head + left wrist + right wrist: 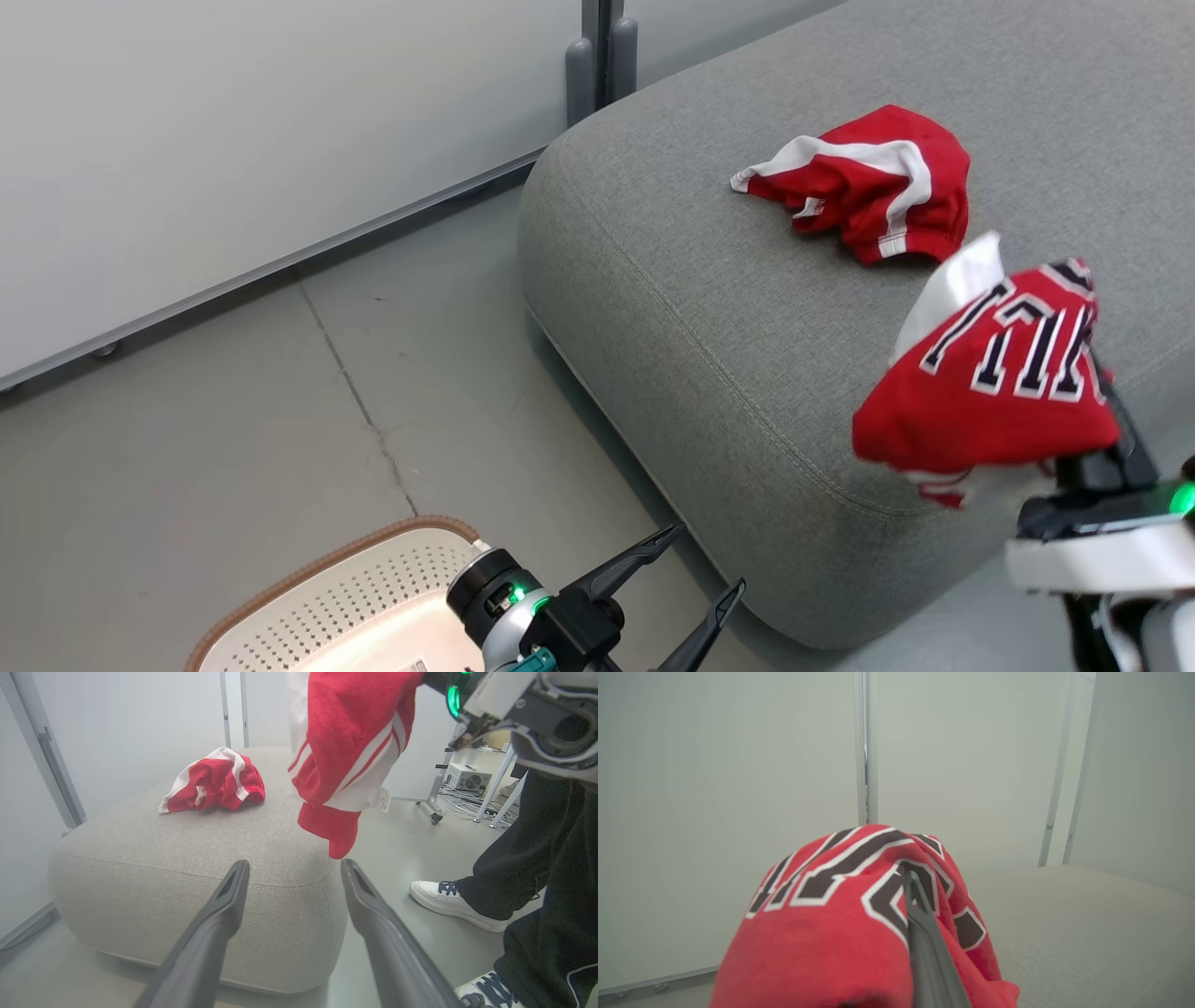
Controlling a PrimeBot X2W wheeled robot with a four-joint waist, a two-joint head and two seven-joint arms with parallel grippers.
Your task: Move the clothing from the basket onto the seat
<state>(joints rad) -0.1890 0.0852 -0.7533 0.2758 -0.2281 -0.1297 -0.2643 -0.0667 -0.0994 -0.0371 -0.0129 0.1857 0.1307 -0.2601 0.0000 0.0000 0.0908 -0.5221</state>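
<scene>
Red jersey bunched around the right fingers.

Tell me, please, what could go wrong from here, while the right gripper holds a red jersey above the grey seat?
1. The held jersey hangs near the edge of the seat; released here, it may slide to the floor.
2. Its cloth drapes over the right gripper and its finger, so it may cling on opening.
3. A person's legs stand close beside that arm; a swing might hit them.
</scene>
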